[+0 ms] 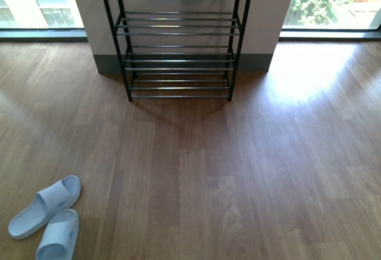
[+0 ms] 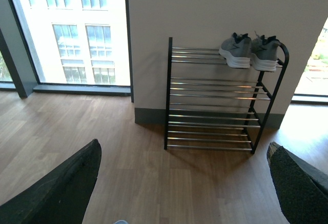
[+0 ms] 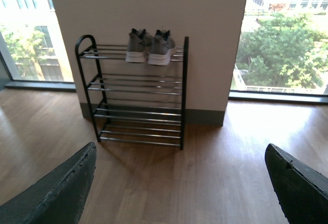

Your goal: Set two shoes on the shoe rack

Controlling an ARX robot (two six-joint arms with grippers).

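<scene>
Resting on the shoe rack (image 3: 184, 90) — top tier — 2 shoes (image 3: 160, 47).

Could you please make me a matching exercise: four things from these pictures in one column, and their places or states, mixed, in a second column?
Things:
1. sneakers
2. slippers
3. shoe rack
4. left hand

Places or states:
A. open and empty
B. lying on the floor, apart from the rack
C. standing against the wall
D. on the top shelf

Pairs: 1-D, 2-B, 3-C, 4-A
</scene>
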